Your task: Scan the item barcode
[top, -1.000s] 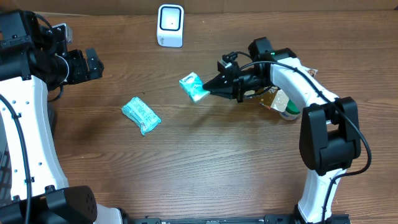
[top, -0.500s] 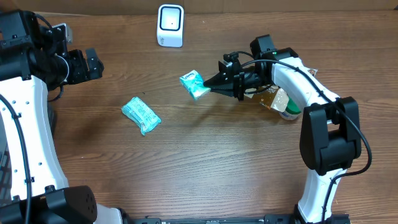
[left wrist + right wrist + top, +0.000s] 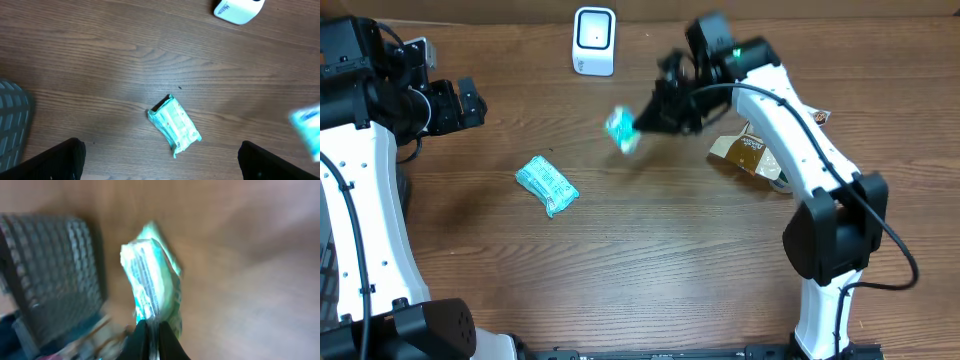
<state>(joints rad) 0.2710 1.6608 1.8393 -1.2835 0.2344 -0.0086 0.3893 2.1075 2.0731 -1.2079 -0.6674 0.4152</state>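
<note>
Since a second ago the right arm has swung toward the far edge and a little left, carrying its small teal packet (image 3: 622, 131) nearer the scanner; the rest lies as it did.

At far left the left claw (image 3: 472, 103) hangs above the surface (image 3: 650, 260) with its jaws spread wide and nothing between them. To its right, a larger teal packet (image 3: 547, 186) lies flat on the wood at a slant, well apart from both claws; the left wrist view shows it (image 3: 174, 125) below and between the two fingertips. Farther right, at the back edge, stands the white scanner (image 3: 594, 41), upright, its dark window in view.

Right of the scanner and nearer the front, the small teal packet is lifted off the surface, blurred, pinched at one end by the right claw (image 3: 642, 122). The right wrist view shows the jaws closed tight on the packet's sealed edge (image 3: 152, 275). Beyond, a brown pouch (image 3: 745, 152) lies beneath the right arm.
</note>
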